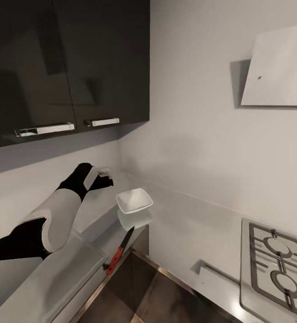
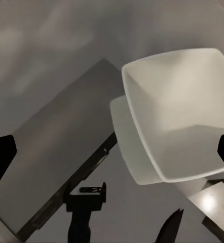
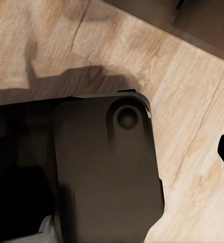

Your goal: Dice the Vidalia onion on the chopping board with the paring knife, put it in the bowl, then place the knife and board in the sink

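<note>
Nowhere could I read any writing; the left gripper hovered beside the shallow white squarish bowl, jaws wide, red-handled paring knife nearer.

Countertop, corner run: bowl on it, near the front edge. Paring knife on it, in front of the bowl, at the counter's front edge, apart from the bowl. Left gripper above it, left of the bowl. Wall cabinets overhead. Hob to the right.
</note>
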{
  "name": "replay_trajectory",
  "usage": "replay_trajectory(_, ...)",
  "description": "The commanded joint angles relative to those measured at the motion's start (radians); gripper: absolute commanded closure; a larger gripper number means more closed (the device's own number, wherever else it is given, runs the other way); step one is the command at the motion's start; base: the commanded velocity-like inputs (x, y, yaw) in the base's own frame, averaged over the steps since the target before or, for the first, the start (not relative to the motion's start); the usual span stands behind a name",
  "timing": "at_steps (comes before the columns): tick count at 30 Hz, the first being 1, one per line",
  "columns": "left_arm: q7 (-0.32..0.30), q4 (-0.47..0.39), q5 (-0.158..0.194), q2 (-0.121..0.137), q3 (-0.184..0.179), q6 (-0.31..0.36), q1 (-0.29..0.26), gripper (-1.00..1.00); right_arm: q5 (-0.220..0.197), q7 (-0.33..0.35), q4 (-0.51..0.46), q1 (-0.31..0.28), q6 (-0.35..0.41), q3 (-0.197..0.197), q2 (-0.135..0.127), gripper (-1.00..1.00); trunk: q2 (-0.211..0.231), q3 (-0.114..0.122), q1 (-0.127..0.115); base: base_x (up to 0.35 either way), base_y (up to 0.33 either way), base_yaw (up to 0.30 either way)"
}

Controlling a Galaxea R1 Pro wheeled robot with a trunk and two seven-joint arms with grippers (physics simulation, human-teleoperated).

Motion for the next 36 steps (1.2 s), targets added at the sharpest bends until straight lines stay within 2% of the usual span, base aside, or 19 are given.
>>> replay_trajectory(1,0.004,-0.001,0.000,-0.001,0.006,0.004,-0.001,-1.00,0.001,0.000,-0.002,0.000,-0.001,-0.004,0.001,-1.00,-0.002,-0.004,0.001,0.015,0.016,0.000)
replay_trajectory(12,0.004,0.000,0.000,-0.001,0.006,0.004,-0.001,-1.00,0.001,0.000,-0.002,0.000,-0.001,-0.004,0.001,-1.00,-0.002,-0.022,0.001,0.024,0.003,0.000)
replay_trajectory(36,0.005,0.003,0.001,-0.004,0.006,0.004,-0.001,-1.00,0.000,0.000,-0.001,0.000,-0.001,-0.004,0.001,-1.00,-0.002,-0.061,0.001,0.099,-0.019,0.000)
